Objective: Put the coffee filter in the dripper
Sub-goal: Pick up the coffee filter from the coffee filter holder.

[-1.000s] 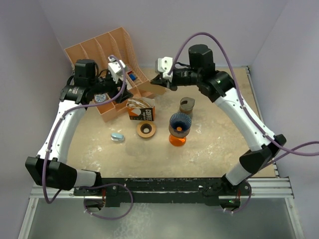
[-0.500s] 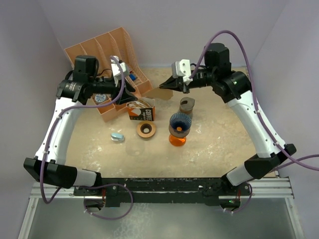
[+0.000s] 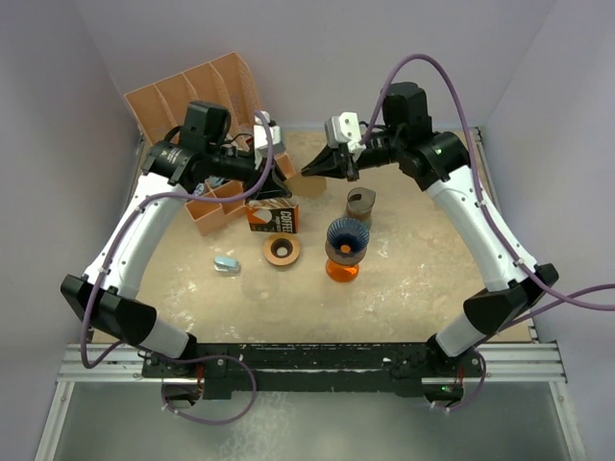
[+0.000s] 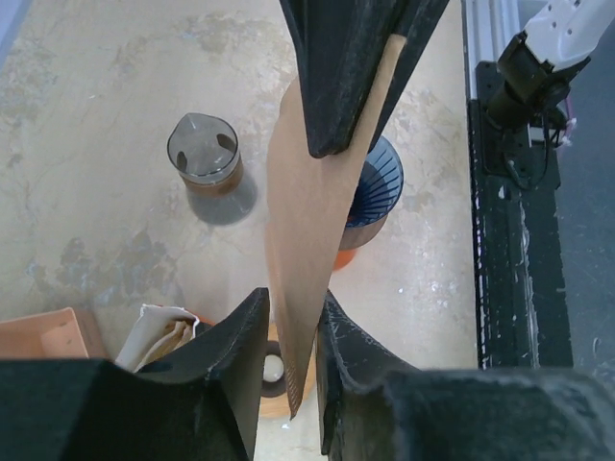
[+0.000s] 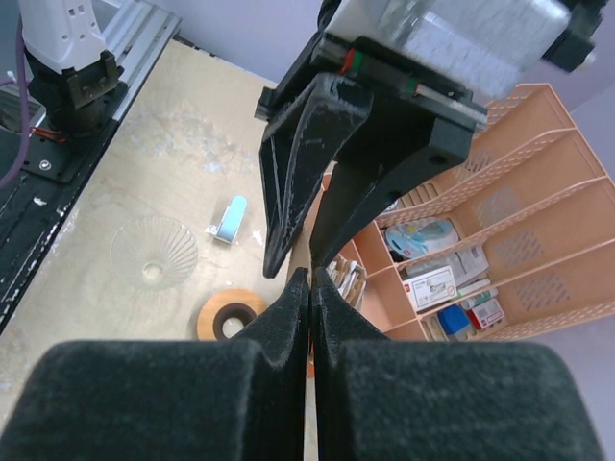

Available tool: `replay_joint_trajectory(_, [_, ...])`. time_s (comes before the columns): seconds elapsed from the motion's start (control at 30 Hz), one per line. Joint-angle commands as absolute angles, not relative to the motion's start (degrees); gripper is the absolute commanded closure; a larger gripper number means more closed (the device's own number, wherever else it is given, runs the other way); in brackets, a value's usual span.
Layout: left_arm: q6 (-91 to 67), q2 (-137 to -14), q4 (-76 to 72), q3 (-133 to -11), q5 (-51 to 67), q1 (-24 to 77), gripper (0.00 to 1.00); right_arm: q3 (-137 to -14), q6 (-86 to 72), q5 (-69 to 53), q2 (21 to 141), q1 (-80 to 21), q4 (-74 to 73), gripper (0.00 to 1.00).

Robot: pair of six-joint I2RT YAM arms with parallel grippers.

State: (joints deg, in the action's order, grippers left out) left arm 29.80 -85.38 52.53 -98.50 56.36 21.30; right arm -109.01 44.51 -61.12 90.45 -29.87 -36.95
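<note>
The brown paper coffee filter [image 4: 317, 192] hangs in the air between my two grippers, above the back middle of the table. My right gripper [image 5: 309, 274] [image 3: 315, 165] is shut on one edge of it. My left gripper [image 4: 293, 303] [image 3: 277, 182] faces the right one, and its jaws stand on either side of the filter's pointed end with a narrow gap on one side. The dripper [image 3: 346, 238] [image 4: 380, 182] is a blue ribbed cone on an orange base. It stands on the table below and to the right of the filter.
A grey glass carafe [image 3: 360, 204] stands behind the dripper. A wooden ring [image 3: 282, 250], a filter box [image 3: 274, 216], a small blue clip [image 3: 226, 263] and a clear ribbed glass cone [image 5: 154, 252] lie left of it. An orange organizer rack [image 3: 207, 96] fills the back left.
My left arm has swung right to meet the right gripper, and its jaws have narrowed around the filter. The right gripper stayed shut on the filter and shifted a little.
</note>
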Motion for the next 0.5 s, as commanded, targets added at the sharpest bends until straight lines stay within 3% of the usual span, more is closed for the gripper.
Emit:
replay_joint_trajectory(0.0, [32.2,-86.1,52.6,-100.8,55.2,22.6,0.87,-109.9,42.7,-63.7,89.5,-29.3,-34.7,1.00])
replay_joint_trajectory(0.07, [32.3,-86.2,52.6,-100.7,55.0,22.7,1.00,-109.3,42.2,-64.2,89.2,-29.0,-34.1,1.00])
replay_joint_trajectory(0.3, [31.2,-86.1,51.6,-100.8,56.6,22.7,1.00,-105.7,37.2,-64.6,87.5,-27.4,-28.6,1.00])
replay_joint_trajectory(0.47, [27.0,-85.8,48.0,-100.4,57.7,22.4,1.00,-102.8,32.9,-64.1,85.8,-25.5,-24.4,0.93])
